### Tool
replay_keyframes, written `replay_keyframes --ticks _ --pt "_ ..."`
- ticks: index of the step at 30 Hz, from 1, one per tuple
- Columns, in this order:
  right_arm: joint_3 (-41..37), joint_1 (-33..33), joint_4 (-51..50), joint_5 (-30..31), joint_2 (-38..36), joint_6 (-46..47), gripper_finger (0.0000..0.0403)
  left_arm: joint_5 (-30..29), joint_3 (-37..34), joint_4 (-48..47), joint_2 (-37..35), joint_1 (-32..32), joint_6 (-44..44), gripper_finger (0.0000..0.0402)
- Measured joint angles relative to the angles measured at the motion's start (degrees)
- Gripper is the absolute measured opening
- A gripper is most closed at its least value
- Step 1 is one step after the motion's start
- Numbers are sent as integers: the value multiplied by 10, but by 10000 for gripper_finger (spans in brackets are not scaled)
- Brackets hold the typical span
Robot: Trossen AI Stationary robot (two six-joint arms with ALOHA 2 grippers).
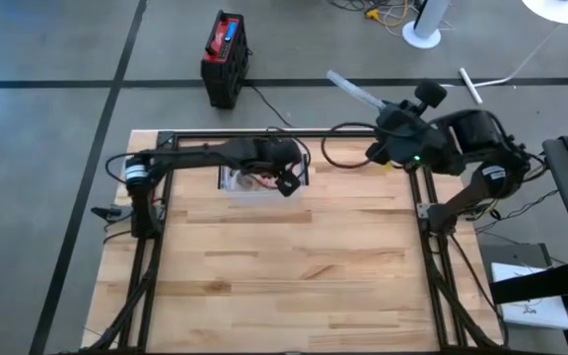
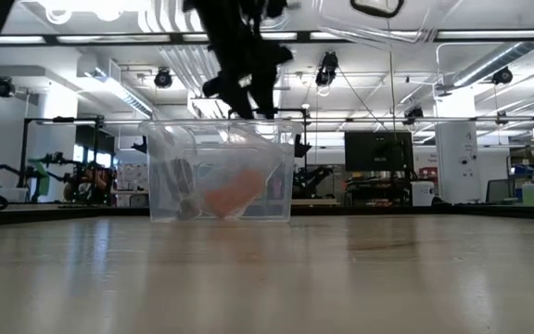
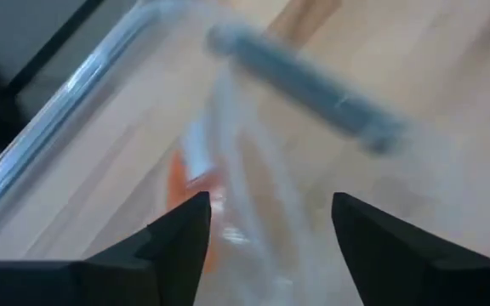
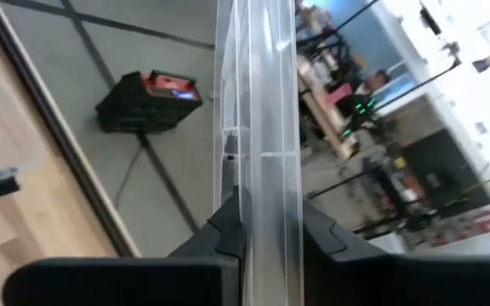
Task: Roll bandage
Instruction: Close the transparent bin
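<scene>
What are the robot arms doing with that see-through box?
The left gripper hangs open just above a clear plastic box at the far edge of the wooden table, as if about to reach in. Inside the box lies something orange, maybe the bandage. The right gripper is raised off to the side, shut on a flat clear plastic piece, probably the box's lid.

Your high view looked straight down on the tabletop (image 1: 294, 266); low view sat at its surface, facing the room. Both shared the clear bin (image 2: 219, 176); wrist views sat close.
</scene>
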Motion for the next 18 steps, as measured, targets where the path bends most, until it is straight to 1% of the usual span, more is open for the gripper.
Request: replay_keyframes --ticks 3,5,8,11,14,18 --pt "-17 -2 0 -23 -22 17 42 -11 34 -44 42 19 -12 229" --pt "-32 -1 0 -27 -34 27 42 -17 46 -56 53 29 -18 220" --pt "-59 -2 0 -27 -48 39 43 -23 48 -63 61 40 -24 202" --pt "-88 -2 0 -27 -57 50 43 -23 47 -68 66 48 -22 174" --pt "-110 -2 0 -29 -59 54 43 -19 47 -73 65 50 -17 128" --pt "-125 -2 0 -29 -57 64 43 -11 44 -78 65 48 -17 30"
